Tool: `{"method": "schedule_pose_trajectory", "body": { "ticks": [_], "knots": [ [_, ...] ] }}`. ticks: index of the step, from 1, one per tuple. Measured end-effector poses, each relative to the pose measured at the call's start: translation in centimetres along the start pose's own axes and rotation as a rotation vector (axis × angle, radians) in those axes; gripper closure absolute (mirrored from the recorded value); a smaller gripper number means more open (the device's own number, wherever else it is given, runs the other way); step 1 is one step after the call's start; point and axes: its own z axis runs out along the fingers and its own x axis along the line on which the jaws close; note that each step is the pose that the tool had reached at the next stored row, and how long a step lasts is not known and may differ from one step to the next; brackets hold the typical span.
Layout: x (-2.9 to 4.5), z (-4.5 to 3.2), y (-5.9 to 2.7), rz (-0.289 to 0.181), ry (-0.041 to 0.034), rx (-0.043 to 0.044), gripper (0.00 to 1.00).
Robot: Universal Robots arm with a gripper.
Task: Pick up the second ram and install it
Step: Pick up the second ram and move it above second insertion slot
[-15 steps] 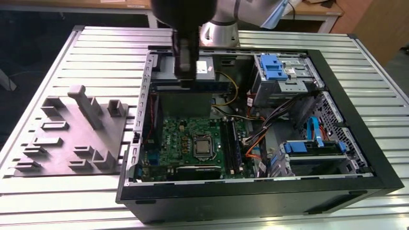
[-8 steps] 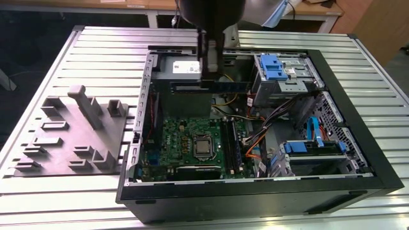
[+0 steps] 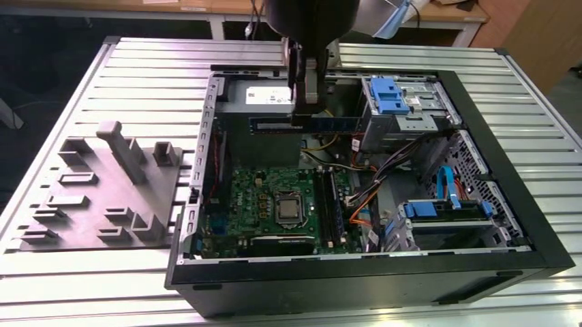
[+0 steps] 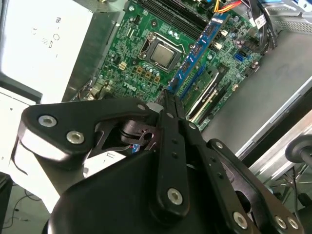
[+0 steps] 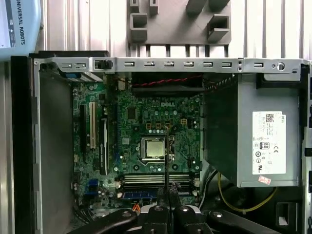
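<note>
My gripper [image 3: 306, 117] is shut on the second ram [image 3: 304, 125], a long thin dark stick held level above the open computer case. The stick hangs over the case's far part, well above the green motherboard [image 3: 264, 197]. In the second wrist view the ram [image 4: 200, 51] shows as a blue board running out from the closed fingers [image 4: 170, 109]. The first wrist view shows it edge-on as a thin dark line [image 5: 166, 161] over the processor [image 5: 154, 147], near the black memory slots [image 5: 156, 179].
The black case [image 3: 364, 272] lies open on a ribbed metal table [image 3: 155, 75]. Inside are a power supply [image 3: 259, 95], blue drive brackets [image 3: 389, 95] and loose cables [image 3: 359, 201]. A grey holder [image 3: 100, 197] stands at the exterior view's left.
</note>
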Motion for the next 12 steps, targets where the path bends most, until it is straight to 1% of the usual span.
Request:
{"method": "schedule_pose_trajectory", "body": {
  "ticks": [12],
  "knots": [
    [0.11,2.13,0.02,0.0,-0.0002,0.0,0.89]
  ]
}}
